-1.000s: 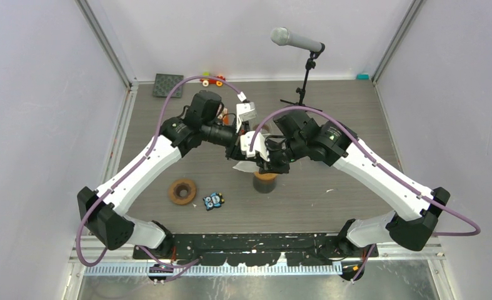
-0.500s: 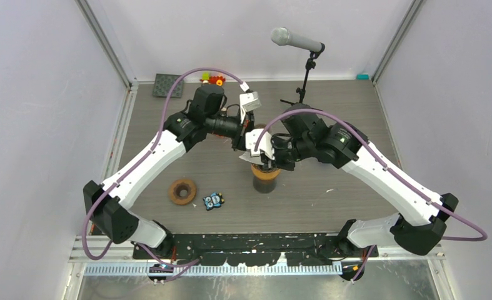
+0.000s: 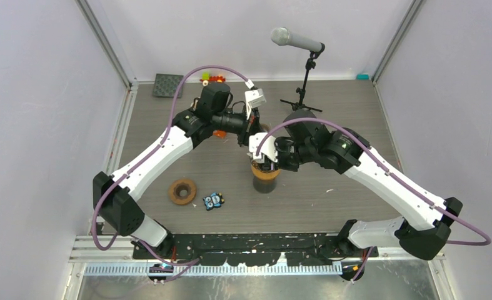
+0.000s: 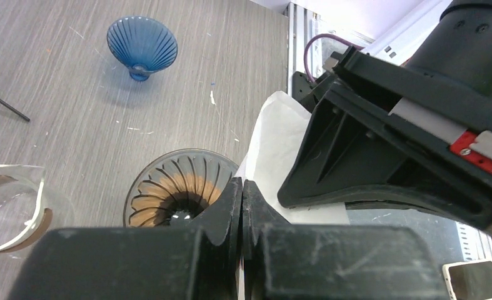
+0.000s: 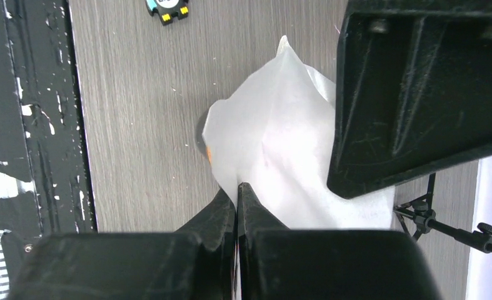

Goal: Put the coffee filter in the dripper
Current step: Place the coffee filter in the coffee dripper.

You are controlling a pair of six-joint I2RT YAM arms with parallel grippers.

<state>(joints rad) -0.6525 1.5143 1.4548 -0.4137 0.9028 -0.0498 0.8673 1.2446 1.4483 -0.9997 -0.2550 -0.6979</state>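
Note:
A white paper coffee filter (image 5: 274, 140) hangs between my two grippers, just above the amber ribbed dripper (image 4: 179, 192) that sits on a dark stand (image 3: 265, 182). My left gripper (image 4: 242, 186) is shut on one edge of the filter (image 4: 274, 140). My right gripper (image 5: 237, 189) is shut on another edge. In the right wrist view the filter covers the dripper, and only an orange sliver of the rim (image 5: 209, 154) shows. In the top view the two grippers (image 3: 254, 133) (image 3: 264, 157) meet over the dripper and the filter (image 3: 258, 149) is mostly hidden by them.
A blue ribbed dripper (image 4: 142, 44) and a glass vessel (image 4: 5, 200) stand near the amber one. A brown ring (image 3: 182, 190) and a small blue card (image 3: 213, 200) lie front left. A microphone stand (image 3: 304, 81), a black pad (image 3: 167, 85) and a toy (image 3: 213, 79) are at the back.
Both grippers have carried the filter to the right and back, from beside the dripper's left to over it. The left arm has stretched further out.

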